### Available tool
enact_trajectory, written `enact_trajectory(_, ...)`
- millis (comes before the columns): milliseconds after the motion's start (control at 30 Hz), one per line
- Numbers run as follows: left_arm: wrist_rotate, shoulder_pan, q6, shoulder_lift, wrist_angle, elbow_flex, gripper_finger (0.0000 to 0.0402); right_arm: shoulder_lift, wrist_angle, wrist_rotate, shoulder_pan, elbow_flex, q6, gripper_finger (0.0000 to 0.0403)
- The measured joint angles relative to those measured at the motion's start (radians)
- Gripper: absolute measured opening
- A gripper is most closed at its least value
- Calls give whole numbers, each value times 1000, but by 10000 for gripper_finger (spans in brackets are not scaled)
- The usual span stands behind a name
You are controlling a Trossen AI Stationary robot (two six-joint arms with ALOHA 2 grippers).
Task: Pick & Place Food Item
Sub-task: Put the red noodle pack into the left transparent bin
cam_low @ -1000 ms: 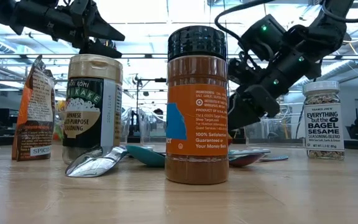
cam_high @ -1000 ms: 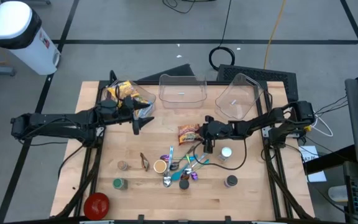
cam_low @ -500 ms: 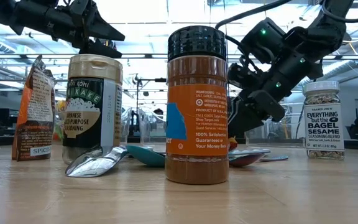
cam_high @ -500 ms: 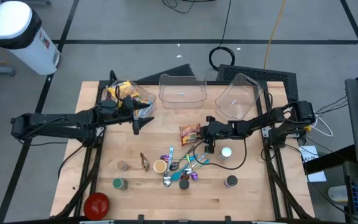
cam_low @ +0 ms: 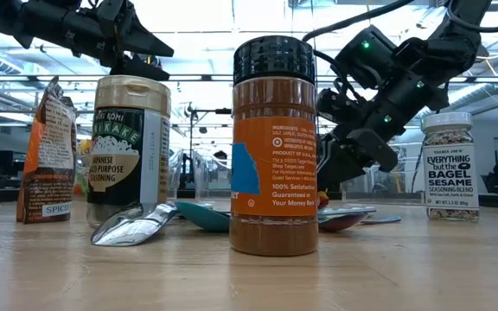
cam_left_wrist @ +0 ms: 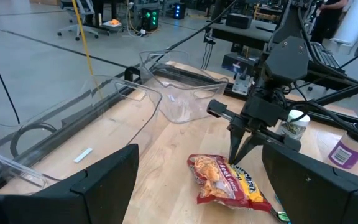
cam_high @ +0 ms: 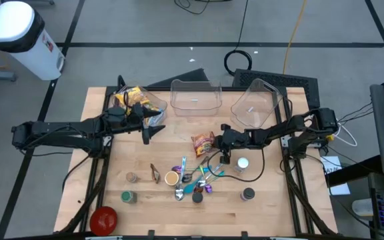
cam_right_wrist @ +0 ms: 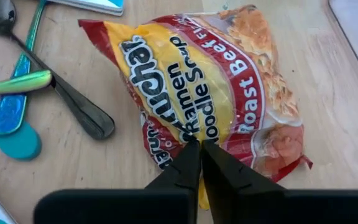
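A red and yellow ramen noodle packet (cam_high: 202, 142) (cam_right_wrist: 197, 81) lies flat on the wooden table near its middle. My right gripper (cam_high: 214, 145) (cam_right_wrist: 194, 146) slants down onto it from the table's right side, its fingers shut on the wrapper. In the left wrist view the same packet (cam_left_wrist: 225, 180) shows with the right gripper's tips (cam_left_wrist: 235, 160) at its far end. My left gripper (cam_high: 153, 127) stands open above the table's far left, with nothing between its fingers. In the low view a spice jar (cam_low: 275, 147) hides the packet. My right gripper pinches the wrapper (cam_right_wrist: 188, 134) of the ramen packet between its two fingertips, on the printed top face near the end toward the table's right edge. The fingers slant down from the right. The packet lies on the table.
Two clear bins (cam_high: 195, 97) (cam_high: 255, 105) stand at the far edge, and a third at far left holds snack bags (cam_high: 133, 99). Spoons (cam_high: 192, 180), spice jars (cam_high: 243, 163) (cam_high: 247, 194) (cam_high: 127, 197) and a red lid (cam_high: 103, 219) lie toward the near edge.
My right gripper has shut its fingers on the ramen packet's wrapper while staying in place above it. The packet has stayed on the table.
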Motion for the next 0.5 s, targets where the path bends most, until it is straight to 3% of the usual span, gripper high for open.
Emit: enact_trajectory(500, 0, 0, 0, 0, -4, 0, 349, -74, 62, 1, 26, 0, -161, 0)
